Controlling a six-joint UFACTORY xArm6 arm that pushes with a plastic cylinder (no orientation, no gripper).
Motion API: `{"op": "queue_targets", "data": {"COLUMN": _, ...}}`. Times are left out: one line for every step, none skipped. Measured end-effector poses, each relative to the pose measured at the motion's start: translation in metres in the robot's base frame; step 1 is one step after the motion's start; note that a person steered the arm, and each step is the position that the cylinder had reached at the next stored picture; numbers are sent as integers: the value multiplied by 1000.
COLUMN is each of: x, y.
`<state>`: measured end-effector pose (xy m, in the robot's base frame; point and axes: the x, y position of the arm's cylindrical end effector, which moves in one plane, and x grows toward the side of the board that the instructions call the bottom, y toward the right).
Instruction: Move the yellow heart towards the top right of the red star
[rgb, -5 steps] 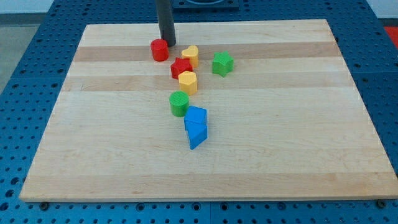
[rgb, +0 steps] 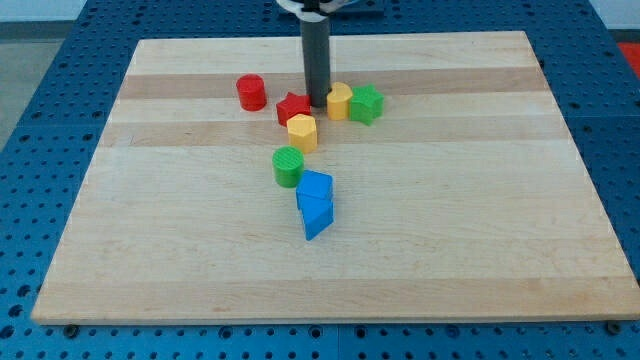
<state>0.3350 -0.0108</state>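
The yellow heart (rgb: 340, 101) lies on the wooden board, to the right of the red star (rgb: 293, 107) and touching the green star (rgb: 366, 103) on its right. My tip (rgb: 318, 104) stands between the red star and the yellow heart, close against the heart's left side. The rod rises straight up out of the view's top.
A red cylinder (rgb: 251, 92) sits left of the red star. A yellow hexagonal block (rgb: 302, 131) lies just below the red star. A green cylinder (rgb: 288, 166) and two blue blocks (rgb: 315, 203) lie lower down. The board's edge (rgb: 330, 40) runs along the view's top.
My tip has moved right from beside the red cylinder to between red star and yellow heart. The yellow heart slid right against the green star. The red cylinder shifted slightly left.
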Motion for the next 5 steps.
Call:
{"op": "queue_targets", "data": {"x": 20, "y": 21}}
{"op": "queue_targets", "data": {"x": 33, "y": 53}}
{"op": "queue_targets", "data": {"x": 52, "y": 57}}
{"op": "queue_targets", "data": {"x": 84, "y": 63}}
{"op": "queue_targets", "data": {"x": 89, "y": 93}}
